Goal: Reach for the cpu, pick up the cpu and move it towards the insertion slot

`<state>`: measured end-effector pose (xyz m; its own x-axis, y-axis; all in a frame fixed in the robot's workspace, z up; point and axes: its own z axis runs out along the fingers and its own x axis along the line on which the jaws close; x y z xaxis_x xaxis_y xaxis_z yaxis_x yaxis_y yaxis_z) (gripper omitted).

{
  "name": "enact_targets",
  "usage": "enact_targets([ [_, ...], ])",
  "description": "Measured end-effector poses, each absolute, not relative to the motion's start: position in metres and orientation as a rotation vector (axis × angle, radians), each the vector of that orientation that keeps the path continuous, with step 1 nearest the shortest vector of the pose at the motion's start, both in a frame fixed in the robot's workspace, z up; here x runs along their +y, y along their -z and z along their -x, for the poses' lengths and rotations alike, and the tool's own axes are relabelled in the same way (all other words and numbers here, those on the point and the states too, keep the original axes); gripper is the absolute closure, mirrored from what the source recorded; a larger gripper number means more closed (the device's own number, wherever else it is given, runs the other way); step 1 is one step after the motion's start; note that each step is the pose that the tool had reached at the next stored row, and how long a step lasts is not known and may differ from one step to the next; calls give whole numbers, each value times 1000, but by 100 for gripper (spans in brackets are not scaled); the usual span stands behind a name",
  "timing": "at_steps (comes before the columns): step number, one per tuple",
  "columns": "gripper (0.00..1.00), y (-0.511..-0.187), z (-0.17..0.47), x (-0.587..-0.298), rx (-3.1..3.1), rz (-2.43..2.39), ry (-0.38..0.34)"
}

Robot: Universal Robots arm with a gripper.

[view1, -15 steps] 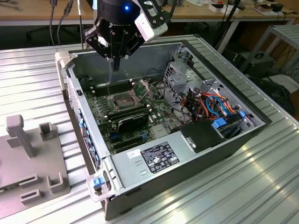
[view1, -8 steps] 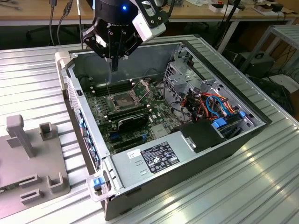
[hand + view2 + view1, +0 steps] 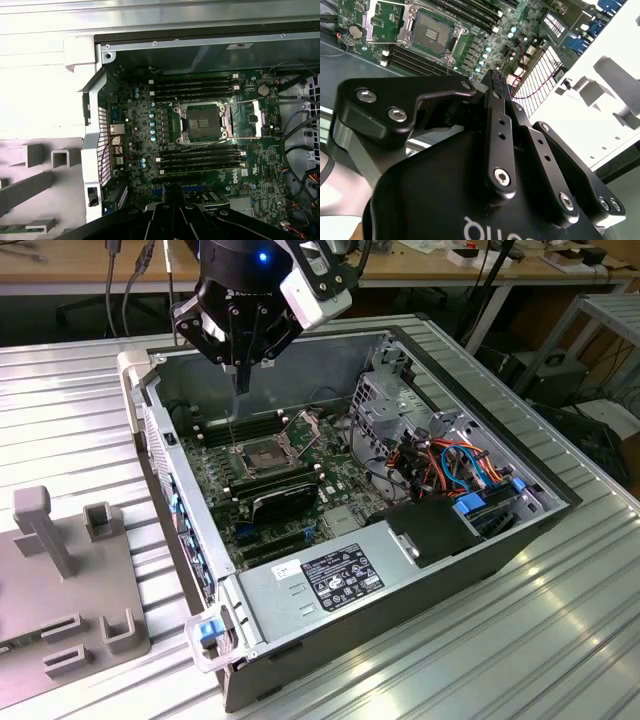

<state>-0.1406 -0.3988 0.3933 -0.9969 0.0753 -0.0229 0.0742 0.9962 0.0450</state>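
One gripper [image 3: 240,378] hangs above open computer case [image 3: 400,610], well above insertion slot [image 3: 262,455]. Fingers [image 3: 492,107] drawn together, tips meeting; no cpu sits between them. Slot's retention frame [image 3: 262,117] hinged open, dark centre exposed.

Green circuit board [image 3: 270,162] beneath the black gripper [image 3: 240,367]; socket [image 3: 202,122] silvery-framed, dark-centred; black memory slots [image 3: 197,160]; ribbed grey table [image 3: 560,640].

Robotics lab, open PC case [image 3: 420,605], alu bench [image 3: 520,660]
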Motion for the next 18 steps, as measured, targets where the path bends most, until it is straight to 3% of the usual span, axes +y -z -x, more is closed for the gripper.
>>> enact_targets([
  [18,89,-393,150,-399,3114,-117,-69],
])
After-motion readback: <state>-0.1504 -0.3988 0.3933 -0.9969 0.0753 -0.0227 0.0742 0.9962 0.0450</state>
